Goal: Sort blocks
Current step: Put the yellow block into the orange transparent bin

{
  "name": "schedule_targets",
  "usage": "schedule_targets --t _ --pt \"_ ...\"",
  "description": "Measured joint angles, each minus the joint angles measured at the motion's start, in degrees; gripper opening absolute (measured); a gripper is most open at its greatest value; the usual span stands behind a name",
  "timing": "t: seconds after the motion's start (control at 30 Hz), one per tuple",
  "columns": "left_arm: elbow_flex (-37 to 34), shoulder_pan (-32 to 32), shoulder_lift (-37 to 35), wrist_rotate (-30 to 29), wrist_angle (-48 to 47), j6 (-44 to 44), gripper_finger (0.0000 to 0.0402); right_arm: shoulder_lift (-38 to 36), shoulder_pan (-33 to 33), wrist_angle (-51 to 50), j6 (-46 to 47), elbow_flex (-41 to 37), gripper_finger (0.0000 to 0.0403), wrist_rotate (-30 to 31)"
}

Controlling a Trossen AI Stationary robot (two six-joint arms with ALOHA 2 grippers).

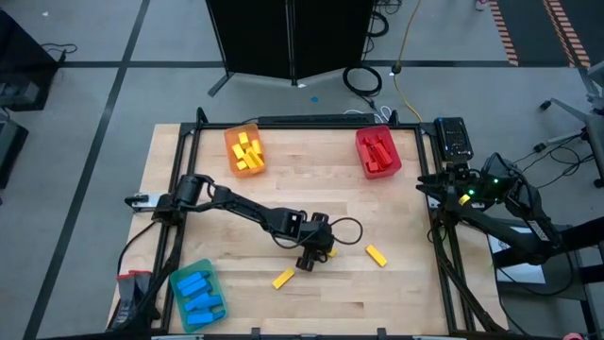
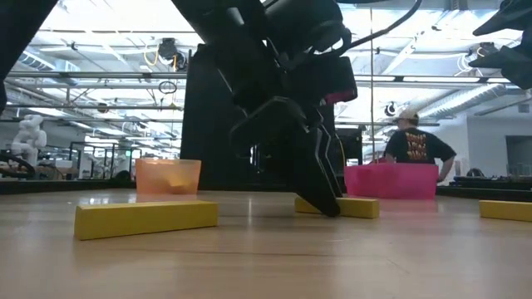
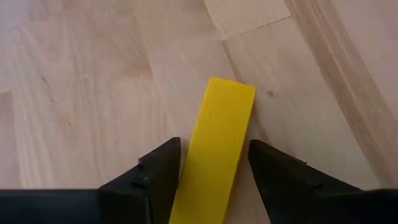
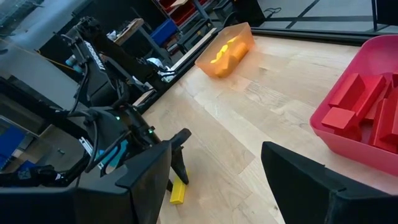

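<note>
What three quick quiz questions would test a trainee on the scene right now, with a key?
1. Multiple choice: which tray holds the sorted yellow blocks? A) red tray B) orange tray C) green tray
2. True or false: the right claw is down at a block.
3. How many yellow blocks lie loose on the table, counting the one at the left claw?

Key
1. B. The orange tray holds them; the red tray holds red blocks, the green tray blue ones.
2. False. It waits open at the table's right edge.
3. Three: straddled block, near block, right block.
</note>
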Motion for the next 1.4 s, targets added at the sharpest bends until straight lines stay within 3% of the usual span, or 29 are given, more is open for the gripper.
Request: schedule_targets --t 0.23,0.6,0.9,1.03,1.23,1.4 --pt "0.0 -0.1 0.1 0.3 -0.4 0.0 0.0110 0.0 0.0 0.0 0.0 0.0 0.0249 0.1" --pt "2.9 0.0 -0.1 -1.1 -5.0 -6.1 0.0110 0.0 0.0 0.0 0.2 0.0 0.0249 0.2" --pt "15.5 1.5 -2.1 -17.8 -19.2 -6.1 0.0110 0.0 0.0 0.1 0.4 0.0 0.0249 0.4" --pt "16.9 4.1 -3.8 -20.2 -24.6 -8.9 0.0110 0.0 0.0 0.1 0.4 0.0 0.0249 0.4" --pt "16.9 10.0 -5.5 -20.3 -35.1 -19.8 0.0110 0.0 0.0 0.1 0.4 0.0 0.0249 0.3" --pt "16.0 15.1 -7.1 -23.5 -43.6 -21.0 0.0110 0.0 0.0 0.1 0.1 0.0 0.0249 0.2"
